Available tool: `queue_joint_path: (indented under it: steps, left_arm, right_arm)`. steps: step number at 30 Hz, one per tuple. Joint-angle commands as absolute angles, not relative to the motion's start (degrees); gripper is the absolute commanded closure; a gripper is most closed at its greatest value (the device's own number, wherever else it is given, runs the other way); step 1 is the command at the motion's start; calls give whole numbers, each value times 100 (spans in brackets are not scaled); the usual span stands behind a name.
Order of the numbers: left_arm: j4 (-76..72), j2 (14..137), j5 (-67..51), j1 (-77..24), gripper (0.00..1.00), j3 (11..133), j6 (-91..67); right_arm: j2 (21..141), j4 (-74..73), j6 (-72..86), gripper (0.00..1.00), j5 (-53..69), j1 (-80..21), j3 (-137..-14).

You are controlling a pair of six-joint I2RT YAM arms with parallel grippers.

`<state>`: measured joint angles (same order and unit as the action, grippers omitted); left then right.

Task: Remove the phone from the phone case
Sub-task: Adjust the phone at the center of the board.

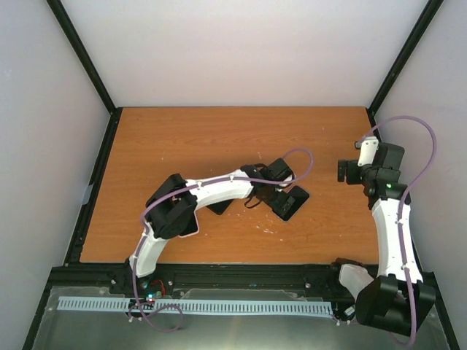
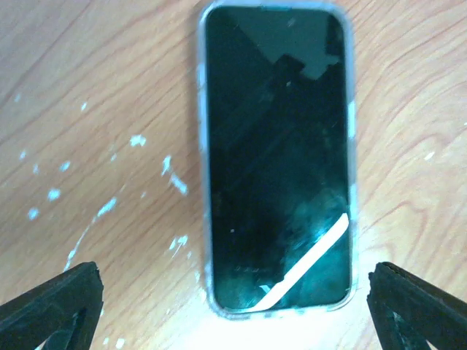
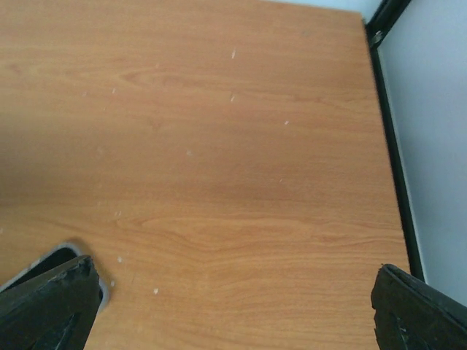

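A black phone (image 2: 277,160) lies screen up on the wooden table (image 1: 219,138), sitting in a clear, greyish case whose rim (image 2: 203,182) frames it. In the top view the phone (image 1: 293,203) is near the table's middle. My left gripper (image 2: 233,281) hovers just above the phone's near end, open wide, with one finger on each side and touching nothing. My right gripper (image 1: 343,171) is open and empty over bare table to the phone's right. In the right wrist view a corner of the cased phone (image 3: 44,261) shows beside my left finger (image 3: 51,306).
Black frame rails run along the table's edges (image 1: 98,182), with grey walls behind them. White specks and scratches mark the wood left of the phone (image 2: 109,208). The table's right edge (image 3: 390,146) lies close to my right gripper.
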<state>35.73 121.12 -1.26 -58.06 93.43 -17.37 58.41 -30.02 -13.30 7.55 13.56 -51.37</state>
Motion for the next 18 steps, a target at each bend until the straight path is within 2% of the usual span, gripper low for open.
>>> queue_joint_path:
  steps: [1, 14, 18]
  left_arm:
    - [3488, 12485, -859, -5778, 1, 9920, -1264]
    - [3713, 13035, -1662, -5854, 0, 10228, -1123]
    - [3262, 13049, -2364, -6089, 1, 10135, -823]
  right_arm:
    - [6068, -4075, -1947, 0, 1101, 1395, -5465]
    - [6328, -5057, -2356, 0, 1188, 1424, -5938]
    - [6428, -5090, -2457, 0, 1126, 1476, -5941]
